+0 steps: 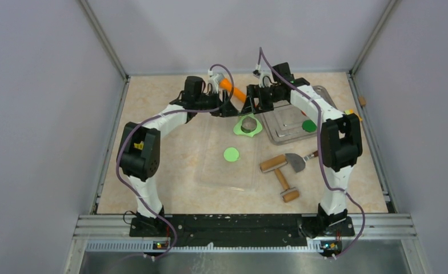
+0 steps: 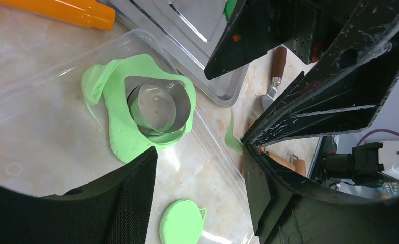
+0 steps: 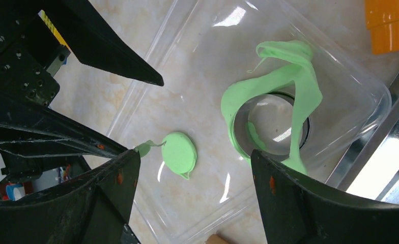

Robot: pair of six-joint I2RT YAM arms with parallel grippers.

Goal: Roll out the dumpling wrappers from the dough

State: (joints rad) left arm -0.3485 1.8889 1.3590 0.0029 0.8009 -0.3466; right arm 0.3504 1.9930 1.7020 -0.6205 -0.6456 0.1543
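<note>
The dough (image 1: 256, 130) is a thin light lime-green sheet with a round hole, lying at the far right of a clear plastic tray (image 1: 210, 171). A metal ring cutter (image 1: 248, 124) sits in the hole. One dumpling wrapper (image 1: 231, 154) lies flat in the tray's middle. My left gripper (image 1: 228, 109) and right gripper (image 1: 256, 107) hover tip to tip just behind the dough, both open and empty. The left wrist view shows the dough (image 2: 121, 122), cutter (image 2: 159, 109) and wrapper (image 2: 182, 223) below my left gripper (image 2: 200, 198). The right wrist view shows the dough (image 3: 289, 81), wrapper (image 3: 178, 152) and my right gripper (image 3: 195, 188). A small dough scrap (image 3: 144, 148) clings at a fingertip.
An orange rolling pin (image 1: 233, 90) lies behind the grippers. A metal tray (image 1: 284, 134) at the right holds a darker green disc (image 1: 308, 126). A wooden roller (image 1: 279, 171) and a metal scraper (image 1: 296, 161) lie right of the clear tray.
</note>
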